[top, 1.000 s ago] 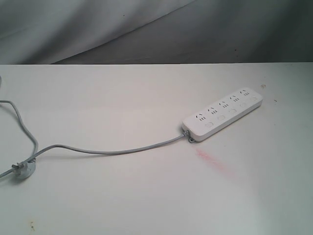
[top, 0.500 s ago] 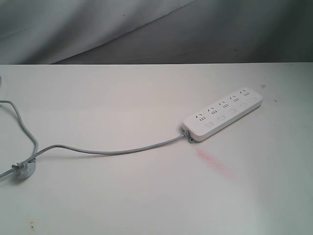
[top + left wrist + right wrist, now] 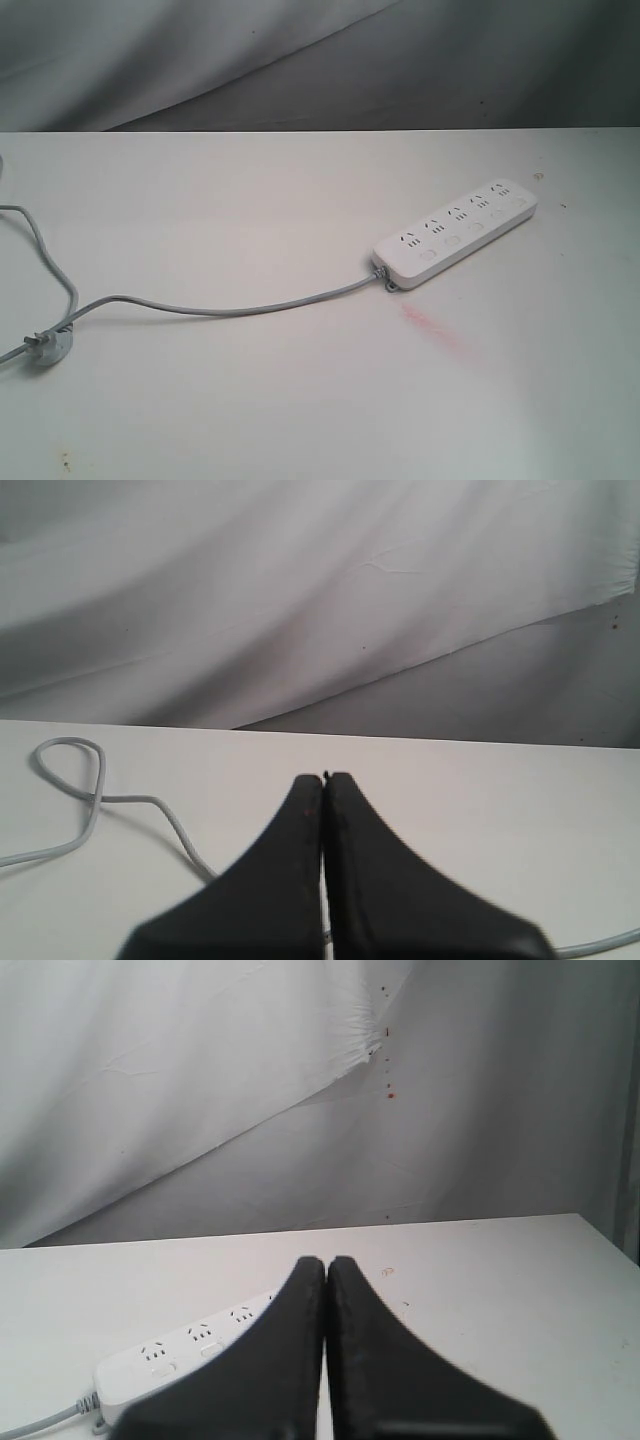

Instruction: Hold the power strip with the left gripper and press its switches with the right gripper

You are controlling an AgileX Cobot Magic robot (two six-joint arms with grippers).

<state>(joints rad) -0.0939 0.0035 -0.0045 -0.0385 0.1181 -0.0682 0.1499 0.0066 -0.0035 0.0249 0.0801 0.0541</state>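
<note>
The right hand [image 3: 326,1258] hid one end of the power strip [image 3: 180,1350]. The cord [image 3: 250,305] ran out of the picture toward the bench's [image 3: 200,400] left edge. The switches [image 3: 452,241] were too small to tell their state.

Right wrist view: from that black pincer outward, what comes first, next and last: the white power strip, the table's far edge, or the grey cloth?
1. The power strip, lying on the table just ahead of the right pincer.
2. The table's far edge, well beyond the strip.
3. The grey cloth, hanging behind the table.
</note>
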